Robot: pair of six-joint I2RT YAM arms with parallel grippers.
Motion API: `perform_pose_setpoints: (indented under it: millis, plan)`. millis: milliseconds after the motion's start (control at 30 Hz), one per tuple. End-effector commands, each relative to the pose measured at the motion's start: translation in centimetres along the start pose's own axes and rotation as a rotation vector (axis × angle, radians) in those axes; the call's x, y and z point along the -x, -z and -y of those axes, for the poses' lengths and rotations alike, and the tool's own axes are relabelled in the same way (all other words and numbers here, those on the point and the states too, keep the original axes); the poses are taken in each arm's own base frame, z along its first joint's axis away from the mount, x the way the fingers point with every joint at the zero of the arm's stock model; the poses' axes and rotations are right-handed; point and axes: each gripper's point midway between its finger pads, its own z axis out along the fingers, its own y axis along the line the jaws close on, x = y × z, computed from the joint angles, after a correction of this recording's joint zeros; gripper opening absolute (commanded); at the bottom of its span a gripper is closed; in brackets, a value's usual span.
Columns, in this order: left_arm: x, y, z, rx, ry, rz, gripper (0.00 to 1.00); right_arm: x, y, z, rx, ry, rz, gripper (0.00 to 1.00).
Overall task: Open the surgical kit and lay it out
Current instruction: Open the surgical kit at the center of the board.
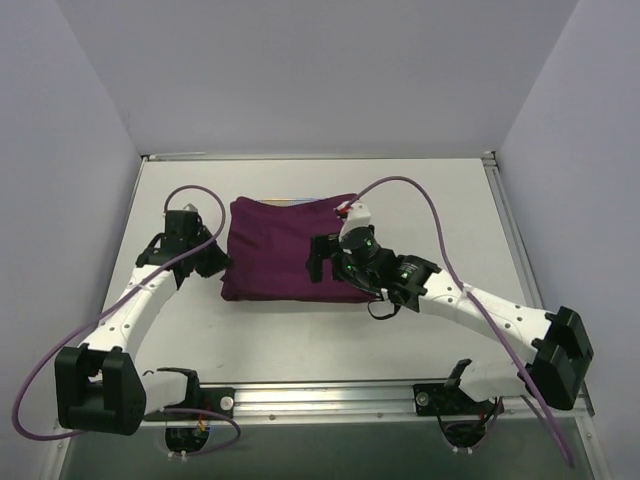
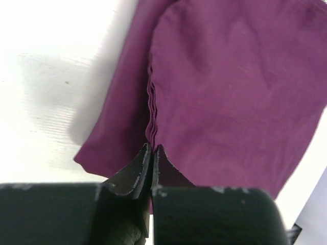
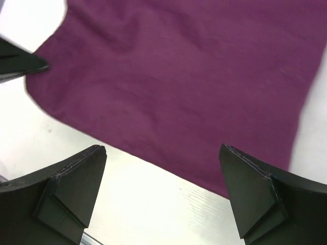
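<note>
The surgical kit is a folded dark purple cloth wrap (image 1: 275, 250) lying flat in the middle of the white table (image 1: 330, 340). Whatever it wraps is hidden. My left gripper (image 1: 219, 263) sits at the wrap's left edge. In the left wrist view it (image 2: 153, 147) is shut, with the layered folds of the wrap (image 2: 230, 92) running into its tips. My right gripper (image 1: 328, 264) hovers over the wrap's near right part. Its fingers stand wide apart (image 3: 163, 153) above the wrap's near edge (image 3: 179, 76), holding nothing.
A thin light strip (image 1: 287, 201) peeks out at the wrap's far edge. Purple cables (image 1: 420, 195) loop over both arms. A metal rail (image 1: 330, 398) runs along the near edge of the table, and white walls close in on three sides.
</note>
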Motion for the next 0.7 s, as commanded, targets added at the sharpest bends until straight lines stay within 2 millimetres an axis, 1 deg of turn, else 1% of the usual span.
perform_pose_setpoints:
  millis: [0, 33, 67, 100, 133, 167, 200, 233, 267, 300, 333, 367, 467, 500, 533, 567, 600, 633, 667]
  plan:
    - [1.5, 2.5, 3.6, -0.115, -0.059, 0.029, 0.02, 2.9, -0.2, -4.7, 0.081, 0.111, 0.108, 1.00]
    - [1.5, 2.8, 3.9, -0.125, -0.064, 0.026, 0.02, 2.3, -1.0, -5.5, 0.088, 0.167, 0.097, 1.00]
    - [1.6, 3.4, 4.6, -0.154, -0.068, 0.026, 0.02, 2.6, -1.2, -6.8, 0.116, 0.190, 0.116, 1.00]
    - [1.6, 3.6, 5.0, -0.169, -0.068, 0.020, 0.02, 2.5, -1.0, -8.9, 0.161, 0.225, 0.128, 0.99]
    - [1.6, 4.0, 5.3, -0.182, -0.068, 0.021, 0.02, 1.7, -1.7, -9.9, 0.183, 0.266, 0.117, 0.98]
    - [1.6, 4.4, 5.9, -0.203, -0.065, 0.013, 0.02, 1.3, -2.0, -10.8, 0.204, 0.334, 0.126, 0.96]
    - [1.6, 4.7, 6.2, -0.219, -0.062, 0.006, 0.02, 1.0, -1.8, -12.6, 0.249, 0.373, 0.149, 0.94]
    - [1.6, 5.0, 6.5, -0.231, -0.057, 0.000, 0.02, 0.3, -2.4, -13.3, 0.255, 0.411, 0.142, 0.93]
    - [1.5, 5.2, 6.7, -0.240, -0.043, -0.007, 0.02, 0.5, -2.6, -14.1, 0.269, 0.444, 0.174, 0.93]
    - [1.5, 5.6, 7.3, -0.265, -0.039, -0.017, 0.02, 0.4, -2.7, -14.5, 0.276, 0.461, 0.194, 0.94]
    - [1.6, 5.7, 7.5, -0.274, -0.031, -0.020, 0.02, -0.8, -3.0, -14.8, 0.287, 0.489, 0.192, 0.94]
    - [1.5, 5.8, 7.8, -0.283, -0.017, -0.028, 0.02, -0.4, -3.0, -15.4, 0.303, 0.492, 0.229, 0.94]
    - [1.3, 6.3, 8.5, -0.317, -0.005, -0.053, 0.02, -1.1, -4.0, -15.3, 0.289, 0.539, 0.249, 0.95]
    - [1.3, 6.3, 8.6, -0.317, -0.002, -0.055, 0.02, -1.1, -4.2, -15.5, 0.290, 0.551, 0.256, 0.95]
    - [1.3, 6.3, 8.6, -0.321, -0.002, -0.061, 0.02, -1.5, -4.8, -15.6, 0.282, 0.556, 0.249, 0.95]
    - [1.3, 6.2, 8.5, -0.316, 0.001, -0.063, 0.02, -1.2, -4.9, -15.8, 0.271, 0.577, 0.268, 0.95]
    - [1.3, 6.2, 8.4, -0.316, 0.003, -0.066, 0.02, -0.7, -5.2, -15.5, 0.236, 0.575, 0.282, 0.95]
    - [1.1, 6.1, 8.3, -0.318, 0.008, -0.079, 0.02, -1.3, -6.0, -15.4, 0.225, 0.591, 0.270, 0.95]
    - [1.1, 6.0, 8.3, -0.322, 0.011, -0.080, 0.02, -1.3, -6.4, -15.4, 0.217, 0.603, 0.271, 0.95]
